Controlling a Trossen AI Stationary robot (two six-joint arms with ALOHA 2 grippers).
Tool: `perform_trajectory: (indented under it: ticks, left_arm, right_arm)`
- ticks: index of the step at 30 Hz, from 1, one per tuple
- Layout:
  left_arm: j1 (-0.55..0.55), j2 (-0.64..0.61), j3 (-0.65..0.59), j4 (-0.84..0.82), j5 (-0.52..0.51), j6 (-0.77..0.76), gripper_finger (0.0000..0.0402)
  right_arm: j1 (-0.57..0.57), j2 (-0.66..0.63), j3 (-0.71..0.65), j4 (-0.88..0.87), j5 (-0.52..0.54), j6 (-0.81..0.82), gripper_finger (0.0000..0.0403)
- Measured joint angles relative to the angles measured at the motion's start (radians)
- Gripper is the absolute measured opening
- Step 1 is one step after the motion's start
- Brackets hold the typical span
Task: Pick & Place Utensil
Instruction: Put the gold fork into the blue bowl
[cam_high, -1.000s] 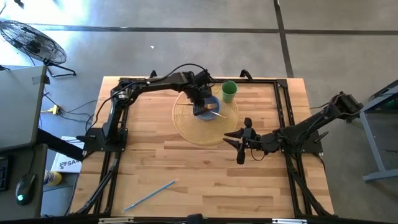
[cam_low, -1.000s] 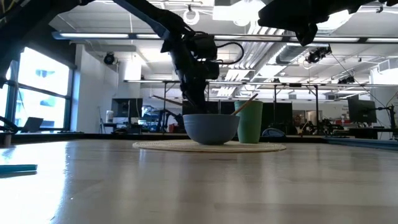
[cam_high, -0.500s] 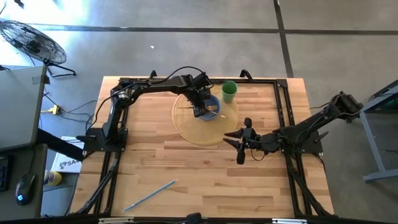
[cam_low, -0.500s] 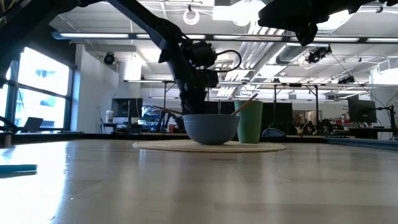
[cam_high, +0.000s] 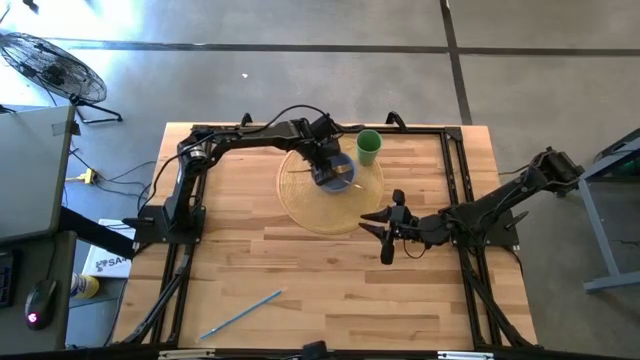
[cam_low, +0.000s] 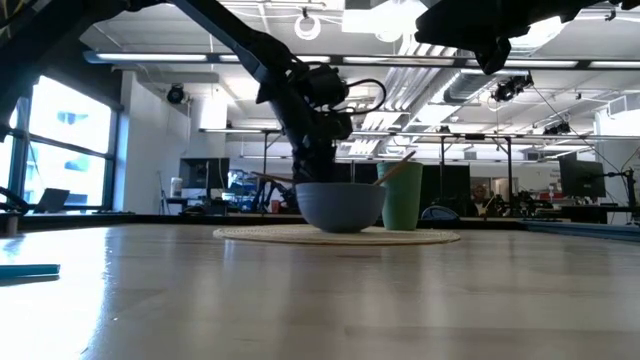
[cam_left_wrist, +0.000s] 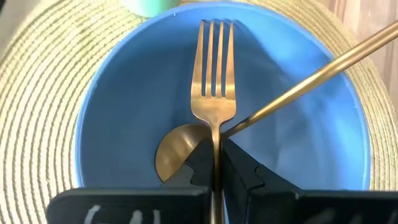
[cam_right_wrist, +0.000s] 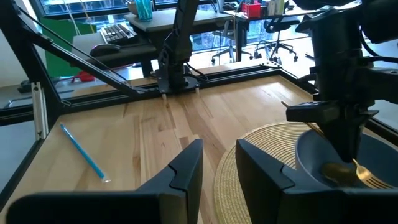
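A blue bowl (cam_high: 335, 172) sits on a round woven placemat (cam_high: 300, 195), with a green cup (cam_high: 368, 147) just beyond it. A gold spoon (cam_left_wrist: 177, 146) lies in the bowl, its handle (cam_left_wrist: 311, 78) leaning on the rim. My left gripper (cam_left_wrist: 216, 177) reaches down into the bowl, shut on a gold fork (cam_left_wrist: 213, 81). My right gripper (cam_right_wrist: 217, 168) hovers open over the table right of the mat (cam_high: 390, 232), touching nothing. My left gripper pinches the gold fork by its handle just behind the neck (cam_left_wrist: 216, 140), between its two fingers, which run along the handle. It comes from above, pointing down into the bowl. The fork's tines (cam_left_wrist: 214, 37) point ahead over the bowl's inner wall.
A blue pen (cam_high: 240, 315) lies on the table near its front-left edge, also seen in the right wrist view (cam_right_wrist: 84, 152). Black frame rails (cam_high: 175, 260) run along the table's sides. Bare wood lies between the mat and the near edge.
My left gripper has moved slightly toward the table's far edge over the bowl and lowered a little, still shut on the fork. The right arm has kept still.
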Motion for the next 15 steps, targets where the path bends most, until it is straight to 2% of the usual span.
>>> perform_trajectory:
  ticks: [15]
  left_arm:
    - [-0.006, 0.000, 0.000, 0.001, -0.008, -0.016, 0.0008]
  right_arm:
    - [0.000, 0.000, 0.000, 0.000, -0.001, 0.000, 0.0090]
